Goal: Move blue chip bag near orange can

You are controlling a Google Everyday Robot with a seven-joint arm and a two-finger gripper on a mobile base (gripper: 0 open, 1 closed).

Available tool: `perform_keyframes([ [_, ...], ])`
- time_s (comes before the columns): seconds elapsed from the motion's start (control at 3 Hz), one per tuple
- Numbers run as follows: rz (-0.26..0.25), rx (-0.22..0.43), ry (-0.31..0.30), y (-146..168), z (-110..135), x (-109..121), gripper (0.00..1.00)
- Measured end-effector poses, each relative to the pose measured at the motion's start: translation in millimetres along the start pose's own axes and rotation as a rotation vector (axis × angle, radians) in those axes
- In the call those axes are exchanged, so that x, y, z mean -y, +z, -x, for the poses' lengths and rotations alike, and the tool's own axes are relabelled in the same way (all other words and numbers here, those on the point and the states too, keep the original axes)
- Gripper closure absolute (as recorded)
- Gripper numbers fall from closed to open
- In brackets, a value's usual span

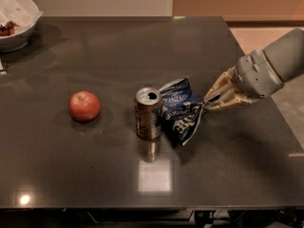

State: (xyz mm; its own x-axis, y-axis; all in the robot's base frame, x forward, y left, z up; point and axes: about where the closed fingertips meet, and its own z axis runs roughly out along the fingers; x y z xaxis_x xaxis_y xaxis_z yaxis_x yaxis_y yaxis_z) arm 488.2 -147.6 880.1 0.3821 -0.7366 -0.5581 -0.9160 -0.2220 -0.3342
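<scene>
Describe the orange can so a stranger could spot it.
Near the middle of the dark table, right of the apple, stands the orange can. Beside it lies the blue chip bag, which the gripper is letting go of on the right. Only it is a cylinder, silver-topped.

One high view — angled down over table (142, 51), gripper (207, 103) right.

Table (95, 175), bowl (15, 40), apple (84, 106), can (148, 115), bag (179, 109), claw (209, 102) touching

My matt plastic gripper (209, 102) is letting go of the right edge of the crinkly glossy foil bag (180, 109); the can (148, 114) is shiny metal, table (95, 175) smooth and glossy.
</scene>
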Motion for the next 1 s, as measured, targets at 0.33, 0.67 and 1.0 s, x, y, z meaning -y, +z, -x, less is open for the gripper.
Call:
perform_keyframes([
  [0.33,0.001,0.001,-0.001,1.2,0.8,0.2,0.13],
  [0.67,0.003,0.002,-0.003,2.6,1.8,0.5,0.00],
  [1.0,0.003,0.002,-0.003,2.6,1.8,0.5,0.00],
])
